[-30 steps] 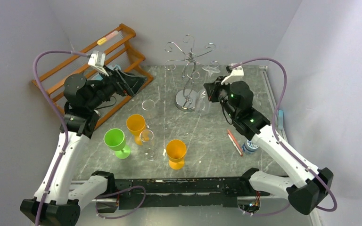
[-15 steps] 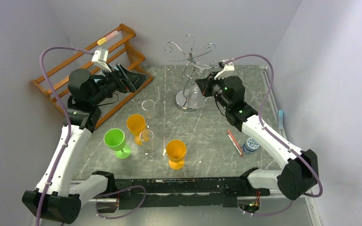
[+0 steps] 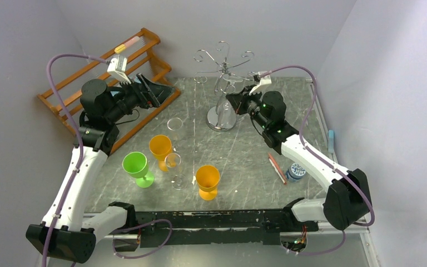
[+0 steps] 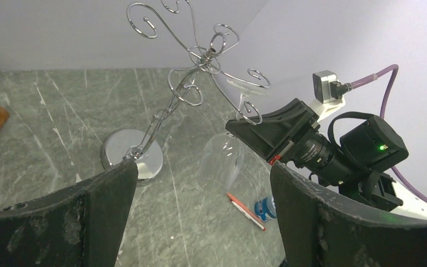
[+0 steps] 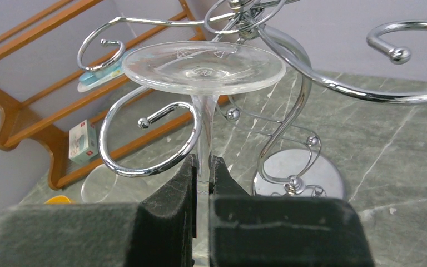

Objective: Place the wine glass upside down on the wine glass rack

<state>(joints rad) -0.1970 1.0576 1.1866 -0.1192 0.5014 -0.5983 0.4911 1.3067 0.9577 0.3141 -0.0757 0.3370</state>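
Note:
A clear wine glass (image 5: pixel 203 67) hangs upside down, foot on top, with my right gripper (image 5: pixel 202 167) shut on its stem. The stem stands right against a curled arm (image 5: pixel 144 144) of the silver wine glass rack (image 5: pixel 303 172), and the foot sits just above that curl. From above, the right gripper (image 3: pixel 238 100) is at the rack's (image 3: pixel 221 119) right side, with the glass bowl (image 3: pixel 226 114) hanging over the disc base. My left gripper (image 3: pixel 161 92) is open and empty, held high at the left. Its wrist view faces the rack (image 4: pixel 133 158) and the glass (image 4: pixel 222 161).
An orange wooden slatted rack (image 3: pixel 139 55) leans at the back left. Two clear glasses (image 3: pixel 174 125) (image 3: pixel 173 164), two orange goblets (image 3: pixel 160 147) (image 3: pixel 207 179) and a green goblet (image 3: pixel 136 165) stand at the front left. A red pen (image 3: pixel 276 168) and a small blue container (image 3: pixel 296 171) lie at the right.
My right arm has carried the inverted glass left and farther back, up against the rack's scroll arms. The left arm has shifted slightly and is still moving slowly.

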